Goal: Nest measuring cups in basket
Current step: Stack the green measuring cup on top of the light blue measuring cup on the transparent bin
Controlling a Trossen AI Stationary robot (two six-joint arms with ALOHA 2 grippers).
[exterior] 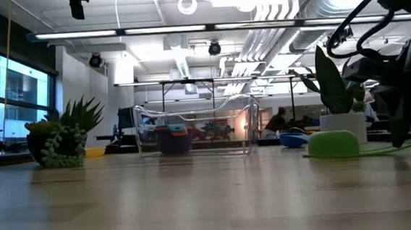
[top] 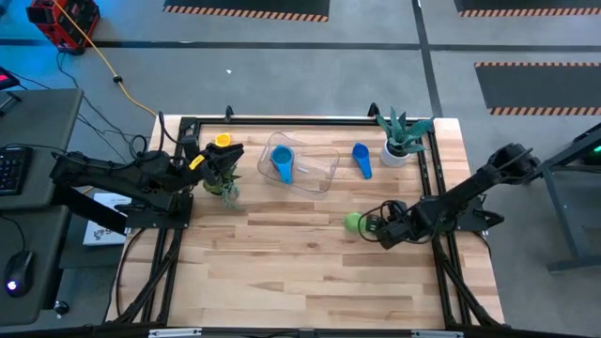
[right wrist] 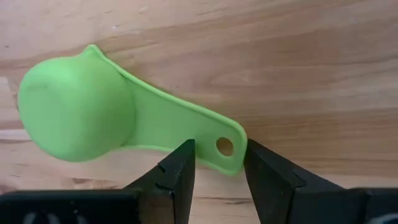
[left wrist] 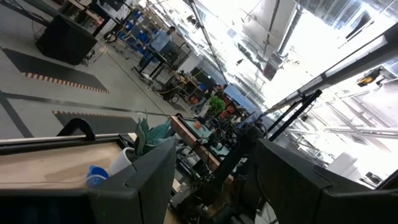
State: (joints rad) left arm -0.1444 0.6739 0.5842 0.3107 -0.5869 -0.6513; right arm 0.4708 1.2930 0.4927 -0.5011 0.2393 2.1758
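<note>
The right gripper [right wrist: 217, 168] sits low over the tabletop [top: 310, 272] on its right side, its two fingers set narrowly on either side of the green cup [right wrist: 81, 109]'s handle end, by the hanging hole; from the wrist view I cannot tell whether they are pinching it or just bracketing it. The green cup lies upside down, bowl mouth on the wood, with the bowl pointing away from the gripper and toward the middle of the tabletop. The basket [top: 315, 169] stands well apart from it, toward the far edge, with a light blue cup [top: 283, 161] inside; the low view shows more cups stacked in it, dark blue under a red rim. A blue cup [top: 362, 160] lies on the wood between the basket and the white potted plant [top: 402, 139]. The left gripper [top: 223, 161] hovers at the far left beside a dark potted plant [top: 225, 185], fingers about half open, holding nothing; a yellow cup [top: 222, 141] lies just beyond it.
</note>
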